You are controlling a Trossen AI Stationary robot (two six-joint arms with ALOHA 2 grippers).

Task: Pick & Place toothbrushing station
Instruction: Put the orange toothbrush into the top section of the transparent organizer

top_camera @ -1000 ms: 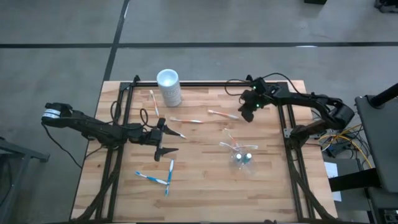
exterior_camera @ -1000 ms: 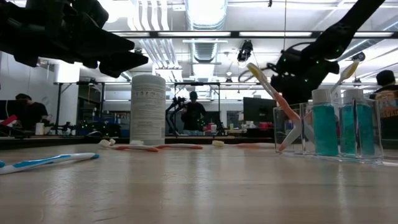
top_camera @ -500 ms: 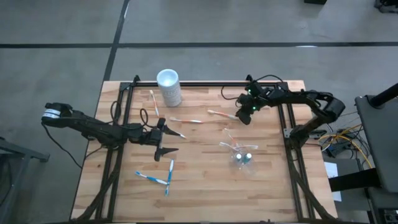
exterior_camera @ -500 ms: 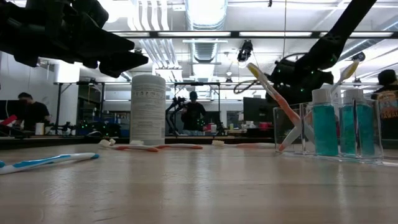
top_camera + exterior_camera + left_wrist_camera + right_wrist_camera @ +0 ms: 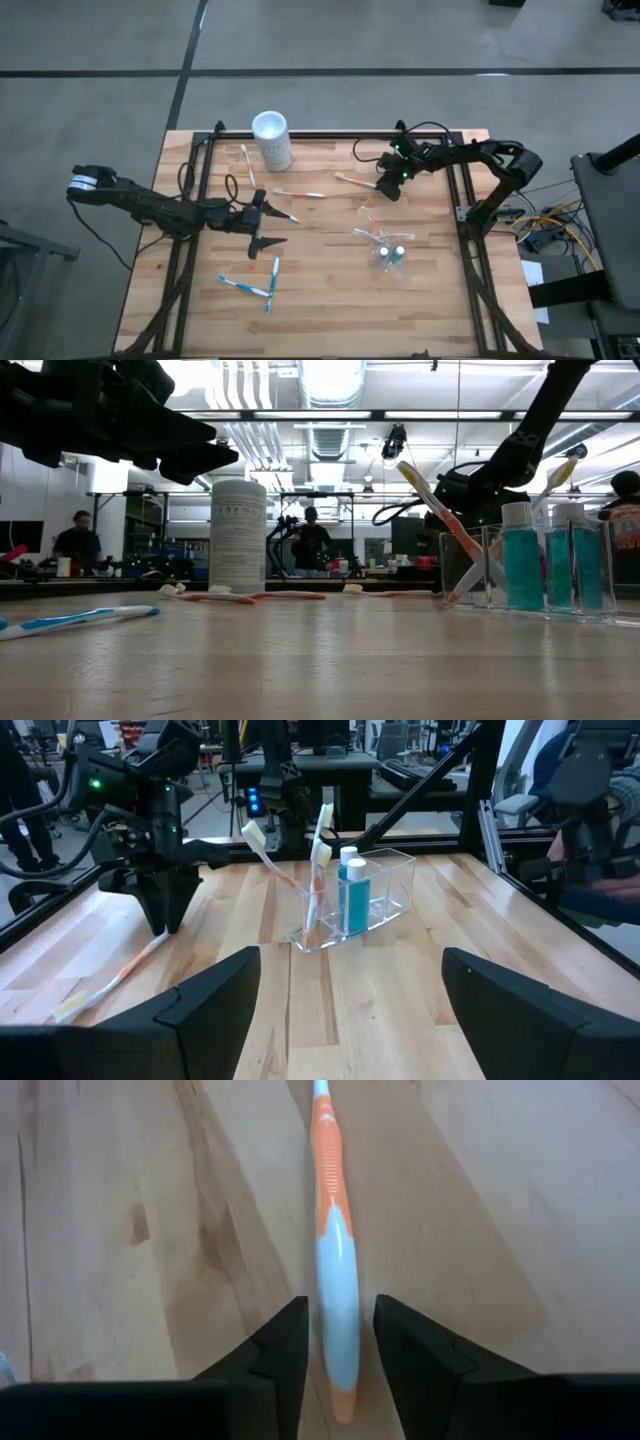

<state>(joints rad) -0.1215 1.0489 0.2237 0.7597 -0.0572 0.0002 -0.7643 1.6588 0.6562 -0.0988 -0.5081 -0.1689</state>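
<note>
The clear plastic holder stands well apart from my right gripper, toward the table's middle, with brushes and teal bottles in it. It looks light, rigid and slippery. My jaws are spread, straddling the orange-and-white toothbrush, which lies flat on the wooden table between my fingertips. The brush looks thin, stiff and light; grip the handle mid-length. My right arm reaches in low. My left gripper waits with its jaws wide apart, holding nothing.
</note>
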